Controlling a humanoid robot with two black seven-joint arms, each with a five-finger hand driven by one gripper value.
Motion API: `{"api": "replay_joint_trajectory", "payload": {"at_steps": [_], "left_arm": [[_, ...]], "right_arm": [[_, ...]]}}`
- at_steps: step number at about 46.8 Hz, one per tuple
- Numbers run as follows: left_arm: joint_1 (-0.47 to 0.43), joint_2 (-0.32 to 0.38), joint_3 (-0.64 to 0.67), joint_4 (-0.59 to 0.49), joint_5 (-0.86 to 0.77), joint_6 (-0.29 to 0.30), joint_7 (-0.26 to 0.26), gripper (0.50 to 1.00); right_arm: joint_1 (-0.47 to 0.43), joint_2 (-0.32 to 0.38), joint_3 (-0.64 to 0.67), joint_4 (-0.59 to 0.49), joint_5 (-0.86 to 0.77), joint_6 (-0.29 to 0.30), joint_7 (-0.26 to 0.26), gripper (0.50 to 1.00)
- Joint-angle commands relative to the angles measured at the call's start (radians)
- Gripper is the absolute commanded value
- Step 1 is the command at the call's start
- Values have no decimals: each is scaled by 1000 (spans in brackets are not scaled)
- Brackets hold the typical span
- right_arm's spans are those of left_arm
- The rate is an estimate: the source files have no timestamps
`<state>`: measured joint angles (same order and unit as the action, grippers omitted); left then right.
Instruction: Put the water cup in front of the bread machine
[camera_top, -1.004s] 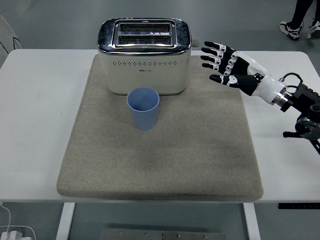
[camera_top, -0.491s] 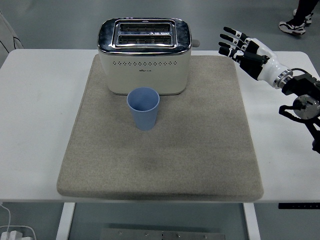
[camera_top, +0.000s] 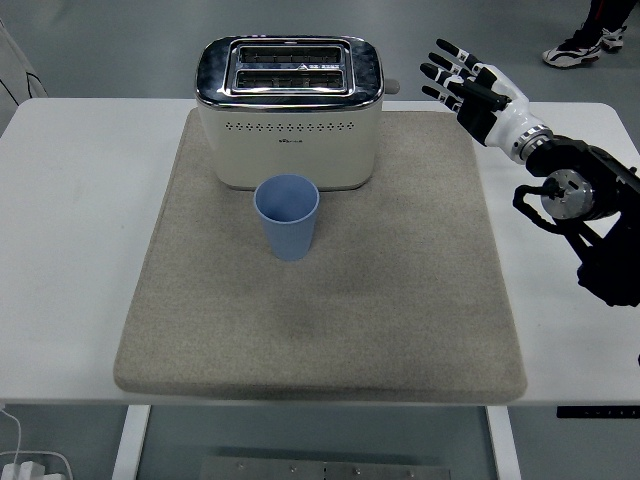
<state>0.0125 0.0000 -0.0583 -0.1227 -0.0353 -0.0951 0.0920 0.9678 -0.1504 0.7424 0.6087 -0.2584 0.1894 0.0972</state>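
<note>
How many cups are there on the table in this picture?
1. The blue plastic cup stands upright on the grey felt mat, directly in front of the cream toaster with a chrome top. No other cup shows, though the toaster could hide something behind it.

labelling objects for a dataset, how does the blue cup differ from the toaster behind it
The blue cup is plain matte blue and round; the toaster is cream with a shiny chrome top and boxy. The cup is smaller and lower than the toaster. The cup has one round opening, the toaster two slots. Both stand upright on the grey mat.
</note>
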Motion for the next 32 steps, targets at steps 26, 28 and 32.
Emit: {"api": "replay_joint_trajectory", "payload": {"at_steps": [26, 28, 32], "left_arm": [[0, 0, 0, 0, 0, 0, 0, 1000], [0, 0, 0, 0, 0, 0, 0, 1000], [0, 0, 0, 0, 0, 0, 0, 1000]], "right_arm": [[-1, 32, 2, 3, 87, -84, -59, 928], [-1, 32, 2, 3, 87, -84, -57, 926], [-1, 32, 2, 3, 87, -85, -51, 928]]}}
